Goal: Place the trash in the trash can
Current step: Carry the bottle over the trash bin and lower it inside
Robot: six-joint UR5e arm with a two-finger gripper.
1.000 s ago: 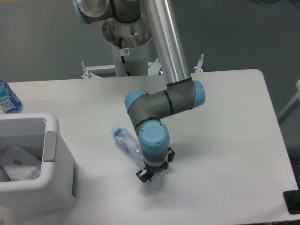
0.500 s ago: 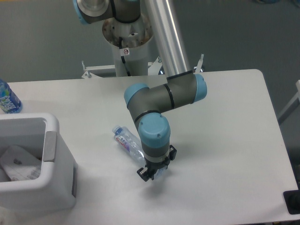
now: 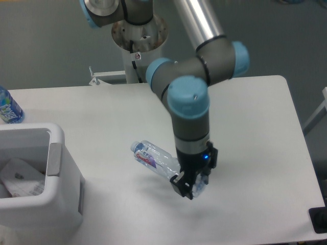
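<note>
Camera view: the hand [image 3: 193, 185] has risen, pinching the crushed bottle [image 3: 159, 159] by its base, cap end tilted up-left, clear of the bench [image 3: 255, 127] at frame centre. Wrapper [image 3: 20, 176] already lies in the trash can [image 3: 43, 199], lower left; carry next, I'd judge.

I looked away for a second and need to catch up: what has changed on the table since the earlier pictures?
The tool, shut on the crushed bottle, has risen and shifted right, lifting the bottle off the table; it now hangs tilted, cap end toward the left. The trash can, the wrapper inside it and the blue-label bottle stayed put.
</note>
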